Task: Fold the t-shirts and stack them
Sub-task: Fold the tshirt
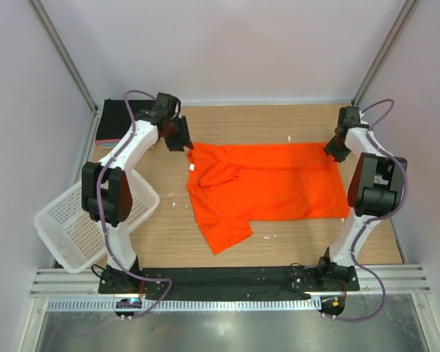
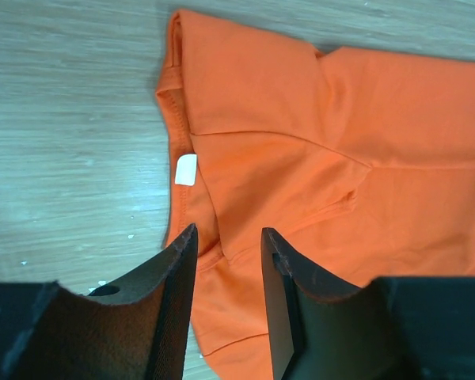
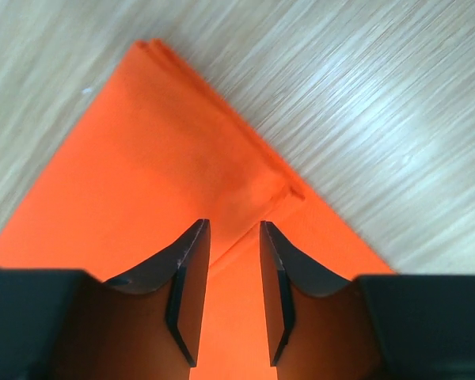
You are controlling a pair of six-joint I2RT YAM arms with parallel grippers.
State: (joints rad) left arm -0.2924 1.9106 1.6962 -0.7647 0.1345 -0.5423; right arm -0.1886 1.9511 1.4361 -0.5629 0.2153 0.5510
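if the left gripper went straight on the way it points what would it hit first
Most likely the orange shirt, at its collar edge near the white tag. The left gripper is open above it; height unclear.

Open counter point(image 1: 279, 121) runs along 12 o'clock behind the orange t-shirt point(image 1: 279, 187) and again at 6 o'clock. A white mesh basket point(image 1: 73, 227) crowds 8 o'clock and a folded black t-shirt point(image 1: 110, 117) fills 10 o'clock. The left arm point(image 1: 125, 158) stands at 9, the right arm point(image 1: 374, 183) at 3.
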